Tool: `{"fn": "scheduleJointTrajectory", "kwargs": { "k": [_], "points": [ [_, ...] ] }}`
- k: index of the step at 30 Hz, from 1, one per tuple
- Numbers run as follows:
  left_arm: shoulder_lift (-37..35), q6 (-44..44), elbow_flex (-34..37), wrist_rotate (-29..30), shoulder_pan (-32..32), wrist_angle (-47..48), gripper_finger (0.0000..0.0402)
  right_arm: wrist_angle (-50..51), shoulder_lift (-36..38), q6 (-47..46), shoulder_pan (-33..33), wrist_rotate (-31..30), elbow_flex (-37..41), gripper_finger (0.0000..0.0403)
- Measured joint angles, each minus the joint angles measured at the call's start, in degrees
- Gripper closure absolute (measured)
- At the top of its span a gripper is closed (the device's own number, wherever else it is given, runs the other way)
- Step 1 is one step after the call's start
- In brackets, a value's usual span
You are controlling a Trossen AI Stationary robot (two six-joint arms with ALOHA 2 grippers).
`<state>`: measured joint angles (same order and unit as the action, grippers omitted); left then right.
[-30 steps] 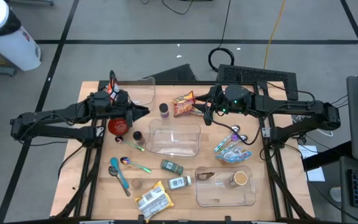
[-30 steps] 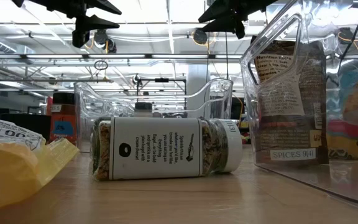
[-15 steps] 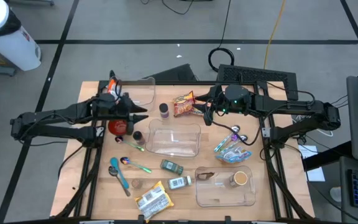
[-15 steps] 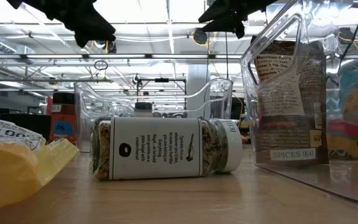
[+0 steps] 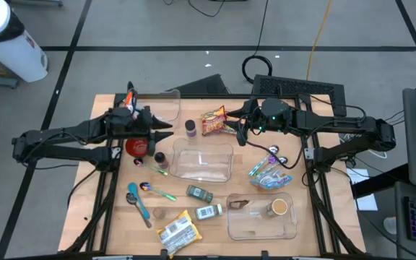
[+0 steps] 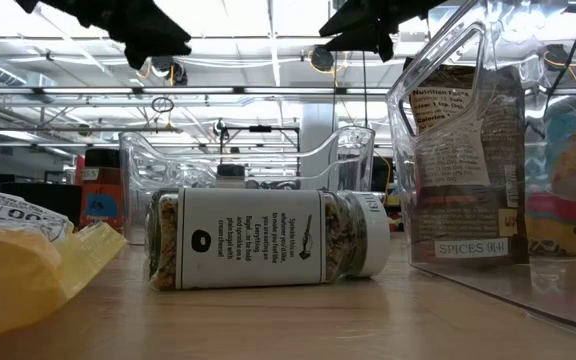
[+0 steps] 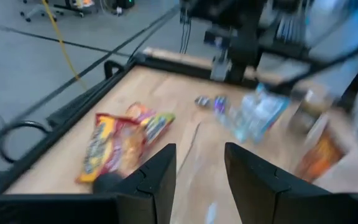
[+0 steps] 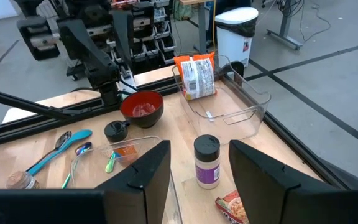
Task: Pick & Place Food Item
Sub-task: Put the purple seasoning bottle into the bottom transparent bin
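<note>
A red and yellow snack bag (image 5: 214, 121) lies flat on the far middle of the table; it also shows in the left wrist view (image 7: 123, 146). A white-labelled spice jar (image 5: 191, 128) stands upright beside it and shows in the right wrist view (image 8: 207, 160). My left gripper (image 5: 163, 129) hovers open and empty above the table, left of the jar, beside a red bowl (image 5: 139, 146); its fingers show apart in its wrist view (image 7: 197, 180). My right gripper (image 5: 235, 130) hovers open and empty just right of the snack bag (image 8: 201, 180).
A clear bin (image 5: 202, 160) sits mid-table. Another clear bin (image 5: 166, 107) at the far left holds an orange packet (image 8: 196, 76). A third bin (image 5: 262, 217) is near right. A blue plastic bag (image 5: 269, 173), lying spice jars (image 5: 199, 193), spoons (image 5: 137, 202) and a yellow pack (image 5: 177, 231) lie around.
My left gripper has turned about its wrist high above the table. It stays open and empty. Nothing on the table has moved.
</note>
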<state>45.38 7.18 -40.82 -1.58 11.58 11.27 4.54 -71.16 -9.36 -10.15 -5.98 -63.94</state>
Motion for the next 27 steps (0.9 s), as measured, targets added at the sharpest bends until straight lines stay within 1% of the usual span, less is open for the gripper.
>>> {"fn": "scheduleJointTrajectory", "kwargs": {
  "k": [2,7,9,11,14,17,19,24,27],
  "points": [
    [0.1,6.0,0.0,-0.1,-0.1,-3.5,0.0259,0.0,0.0,0.0,0.0,0.0,0.0,0.0248],
    [0.0,24.2,0.0,0.1,-0.1,-17.4,0.0259,0.0,0.0,0.0,0.0,0.0,0.0,0.0248],
    [0.0,29.8,0.0,0.1,-0.1,-21.8,0.0259,0.0,0.0,0.0,0.0,0.0,0.0,0.0248],
    [0.0,30.9,0.0,0.4,-0.1,-25.4,0.0259,0.0,0.0,0.4,0.0,0.0,0.0,0.0248],
    [0.0,30.3,-0.1,2.8,0.0,-29.9,0.0259,0.0,0.0,1.7,0.0,0.0,0.0,0.0248],
    [0.0,31.2,-0.1,3.2,0.0,-32.0,0.0259,0.0,0.0,1.7,0.0,0.0,0.0,0.0248],
    [0.0,30.7,-0.1,3.1,-0.1,-32.5,0.0259,0.0,0.0,1.7,0.0,0.0,0.0,0.0248],
    [1.3,26.5,-0.1,2.9,-0.1,-32.8,0.0258,0.0,0.0,1.5,0.0,0.0,0.0,0.0248],
    [2.6,26.5,-0.1,2.3,-0.1,-32.4,0.0258,0.0,0.0,1.5,0.0,0.0,0.0,0.0248]
  ]
}}
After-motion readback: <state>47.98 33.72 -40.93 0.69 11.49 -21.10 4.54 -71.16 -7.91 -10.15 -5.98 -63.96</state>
